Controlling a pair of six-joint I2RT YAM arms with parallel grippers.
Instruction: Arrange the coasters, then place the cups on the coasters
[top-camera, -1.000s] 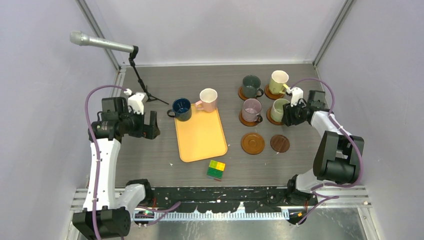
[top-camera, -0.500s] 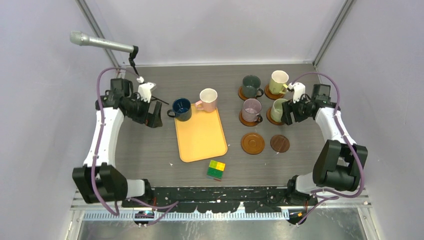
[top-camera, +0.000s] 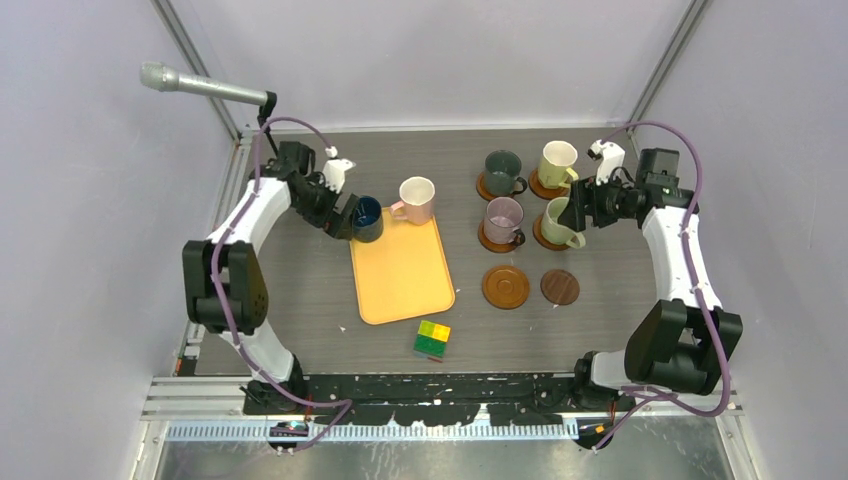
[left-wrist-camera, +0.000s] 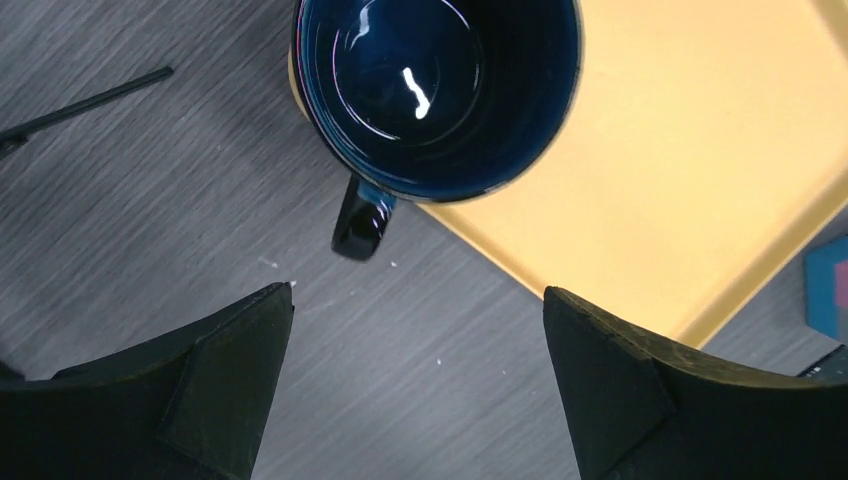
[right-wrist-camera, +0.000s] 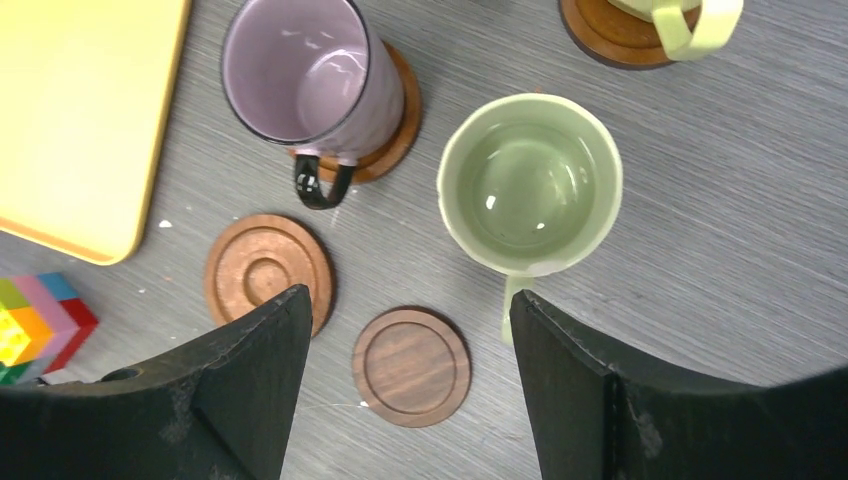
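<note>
1. The right tool (right-wrist-camera: 410, 300) is standing with its fingers spread and is drawing back from the light green mug (right-wrist-camera: 530, 185), which it was pressed up against a second ago. That mug is now sitting free on its coaster (top-camera: 539, 238), just beside the mauve mug (right-wrist-camera: 305, 75).
2. The left tool (left-wrist-camera: 415, 295) is arriving from the left side of the desk (top-camera: 300, 290). It is now hovering with its fingers spread wide, close over the dark blue mug (left-wrist-camera: 437, 90). This mug is standing at the far left corner of the orange tray (top-camera: 400, 275), with its handle pointing toward the tool.
3. Four mugs are now resting on coasters, while two bare coasters (right-wrist-camera: 268, 272) are lying nearer the arms. The dark blue mug and the white-pink mug (top-camera: 416, 198) are waiting by the tray. The left arm seems to be lining up to take the blue one.
</note>
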